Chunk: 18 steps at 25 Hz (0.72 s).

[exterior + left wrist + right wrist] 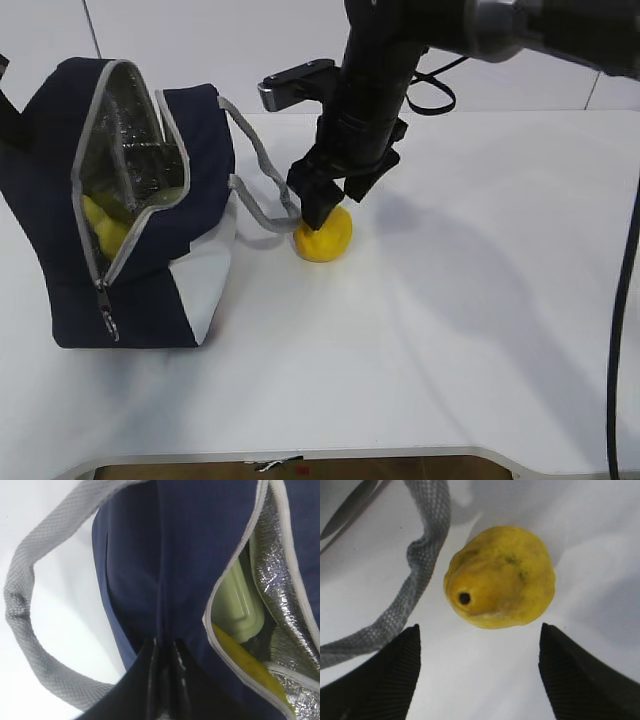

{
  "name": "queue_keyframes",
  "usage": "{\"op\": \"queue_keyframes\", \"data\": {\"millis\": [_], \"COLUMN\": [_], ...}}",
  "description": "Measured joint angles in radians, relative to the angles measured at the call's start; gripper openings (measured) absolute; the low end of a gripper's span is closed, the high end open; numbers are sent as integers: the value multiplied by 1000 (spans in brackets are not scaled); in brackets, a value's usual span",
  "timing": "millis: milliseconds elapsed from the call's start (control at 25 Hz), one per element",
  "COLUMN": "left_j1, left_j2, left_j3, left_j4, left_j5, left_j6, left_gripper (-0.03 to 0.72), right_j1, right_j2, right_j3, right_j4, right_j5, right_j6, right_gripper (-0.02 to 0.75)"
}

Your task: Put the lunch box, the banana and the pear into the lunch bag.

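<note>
A boxy navy fabric lunch bag (130,230) with white lower side panels is stood near the left edge of the smooth white desk (430,330). Its grey zipper is undone and the flap is held open, so that crinkled silver foil lining (280,580) is exposed. Inside, the pale green lid of the lunch box (237,605) is seen upright against the lining, with the smooth yellow banana (250,667) lying just below it. A grey woven webbing handle (255,190) is draped from the bag towards the middle of the desk. Just beside its loop, the pear (323,235) is rested on the desk, outside the bag; its skin is yellow, mottled and roundish. The right claw (325,205) is spread wide above the pear, one finger on each side. The left claw (162,680) is pinched closed on a fold of the navy fabric
</note>
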Motion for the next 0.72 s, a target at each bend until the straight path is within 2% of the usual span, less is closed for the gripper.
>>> {"op": "queue_keyframes", "data": {"millis": [720], "left_j1": [0], "left_j2": [0], "left_j3": [0], "left_j4": [14], "left_j5": [-4], "left_j6": [0], "left_gripper": [15], "right_j1": [0], "right_j2": [54], "right_j3": [-11], "right_j4": [11], "right_j5": [-121], "right_j6": [-47], "right_gripper": [586]}}
